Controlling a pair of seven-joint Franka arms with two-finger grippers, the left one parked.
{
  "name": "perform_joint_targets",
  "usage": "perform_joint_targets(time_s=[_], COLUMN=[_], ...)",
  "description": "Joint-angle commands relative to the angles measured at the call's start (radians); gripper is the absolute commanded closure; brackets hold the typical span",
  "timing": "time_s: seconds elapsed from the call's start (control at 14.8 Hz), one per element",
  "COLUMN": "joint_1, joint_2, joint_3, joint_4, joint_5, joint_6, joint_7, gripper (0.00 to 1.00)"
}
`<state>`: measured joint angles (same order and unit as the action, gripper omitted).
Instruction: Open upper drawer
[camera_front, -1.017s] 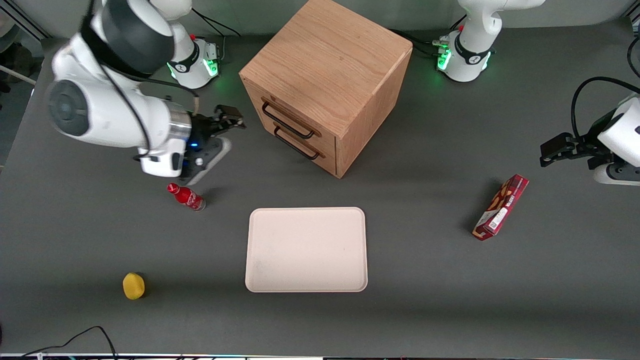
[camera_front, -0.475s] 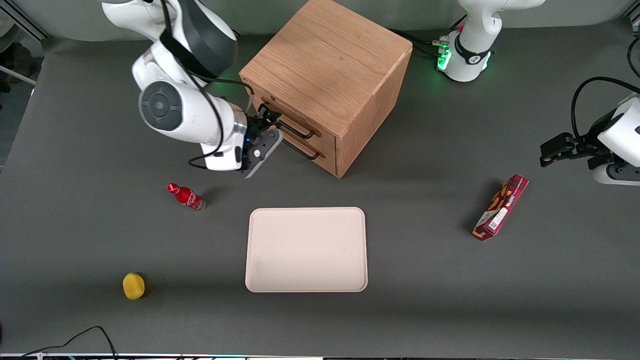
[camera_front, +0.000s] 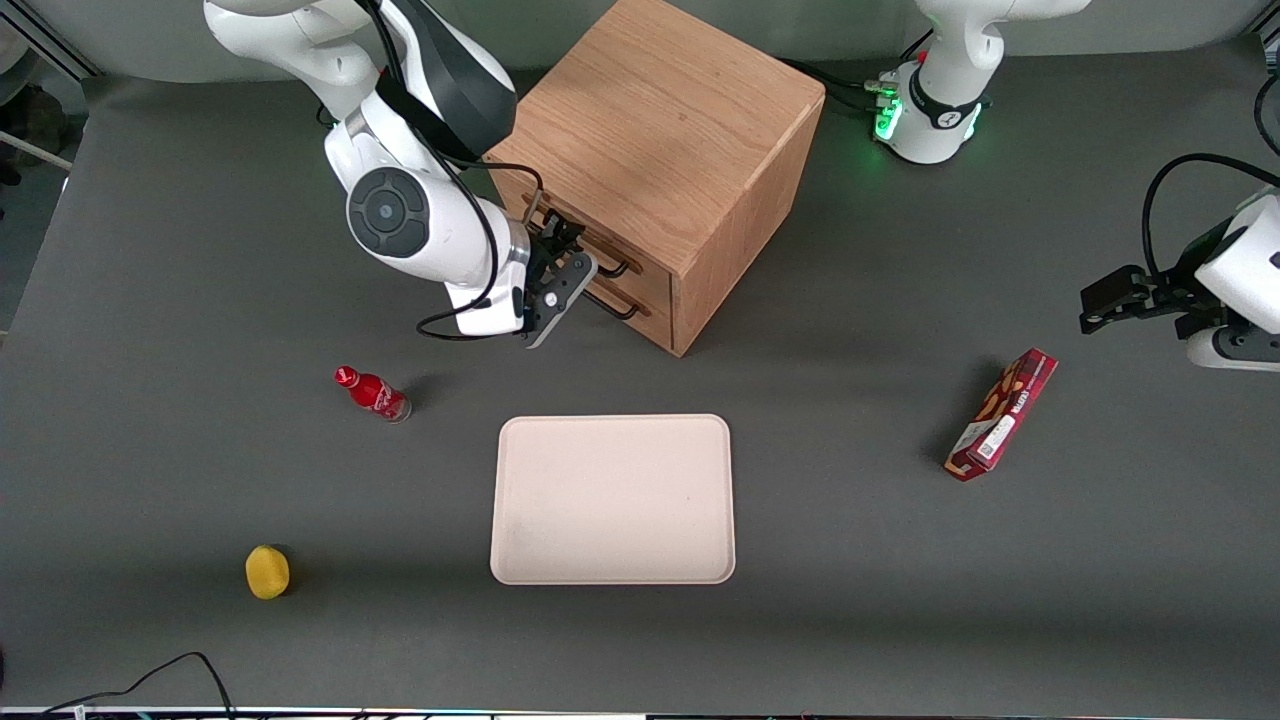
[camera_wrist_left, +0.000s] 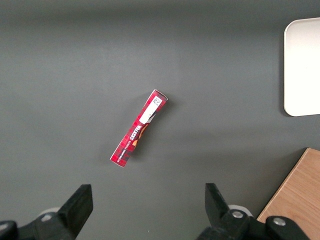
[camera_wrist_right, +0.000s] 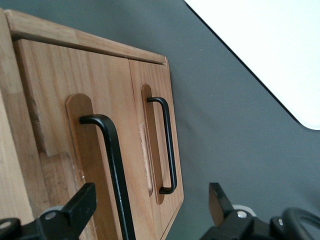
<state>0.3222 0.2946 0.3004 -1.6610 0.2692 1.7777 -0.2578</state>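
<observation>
The oak cube cabinet (camera_front: 660, 120) stands at the back of the table. The upper drawer (camera_front: 652, 270) is shut and flush with the cabinet front. Its thin black bar handle (camera_front: 612, 268) is partly hidden by my arm. The lower drawer's handle (camera_front: 612, 308) sits just below it. My gripper (camera_front: 560, 250) is right in front of the upper drawer, at its handle. In the right wrist view the gripper (camera_wrist_right: 150, 205) is open, and the upper handle (camera_wrist_right: 114, 165) runs between the two fingers (camera_wrist_right: 75, 210) without being clamped. The lower handle (camera_wrist_right: 169, 145) is beside it.
A cream tray (camera_front: 612, 498) lies nearer the front camera than the cabinet and shows in the right wrist view (camera_wrist_right: 265, 45). A red bottle (camera_front: 373, 393) and a yellow fruit (camera_front: 267, 571) lie toward the working arm's end. A red box (camera_front: 1002, 414) lies toward the parked arm's end.
My arm has swung from the working arm's end of the table to the cabinet front. The gripper has come up to the upper drawer's handle. The drawer has not moved.
</observation>
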Motion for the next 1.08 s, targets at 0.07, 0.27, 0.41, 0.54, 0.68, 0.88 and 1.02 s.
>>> perform_joint_targets(time_s=[0.07, 0.27, 0.41, 0.54, 0.68, 0.88, 1.02], joint_1=[0.005, 0.005, 0.005, 0.005, 0.005, 0.005, 0.005], joint_2=[-0.028, -0.029, -0.032, -0.040, -0.063, -0.064, -0.064], joint_3=[0.009, 0.016, 0.017, 0.023, 0.029, 0.036, 0.036], joint_4=[-0.052, -0.063, -0.066, -0.092, -0.135, -0.146, -0.157], joint_5=[-0.010, -0.010, -0.010, -0.010, -0.010, -0.010, -0.010], joint_6=[0.039, 0.042, 0.042, 0.063, 0.098, 0.106, 0.121], joint_7=[-0.023, -0.023, -0.021, -0.021, -0.021, -0.018, -0.018], gripper=[0.00, 0.00, 0.00, 0.00, 0.00, 0.00, 0.00])
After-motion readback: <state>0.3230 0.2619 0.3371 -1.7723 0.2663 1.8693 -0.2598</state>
